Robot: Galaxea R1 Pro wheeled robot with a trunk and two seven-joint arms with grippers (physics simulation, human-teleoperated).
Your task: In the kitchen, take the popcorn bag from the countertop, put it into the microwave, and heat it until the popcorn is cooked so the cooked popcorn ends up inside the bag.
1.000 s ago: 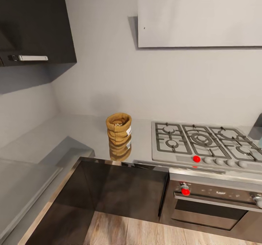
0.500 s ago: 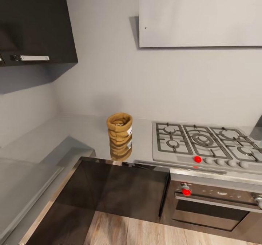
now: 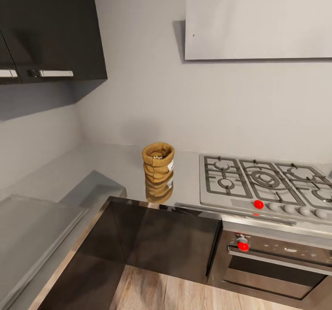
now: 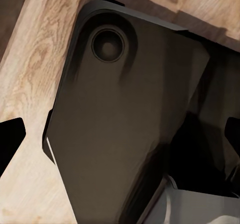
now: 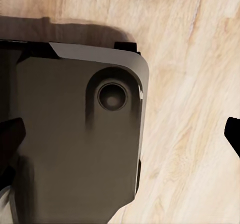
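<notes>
The popcorn bag point(image 3: 158, 163), a tan crumpled sack with a thick rolled rim and a small white label, stands upright on the steel-grey countertop point(image 3: 115, 167) just left of the gas hob. A few pale bits of popcorn point(image 3: 157, 156) lie inside its mouth. Its reflection shows on the glossy slab in front of it. The microwave is out of view. In the wrist views, my left gripper point(image 4: 120, 136) and right gripper point(image 5: 120, 134) hang open over my dark base and the wood floor, far from the bag, with nothing between their fingers.
The gas hob point(image 3: 265, 183) with red and grey knobs lies right of the bag, above a dark steel oven point(image 3: 276, 264). Dark wall cabinets point(image 3: 50, 29) hang at the upper left and a pale hood point(image 3: 258, 22) above the hob. The counter wraps round the left corner point(image 3: 32, 227).
The whole head view has shifted, so the bag, hob and cabinets sit slightly further right in the picture. The camera moved; the bag stays put on the counter.
</notes>
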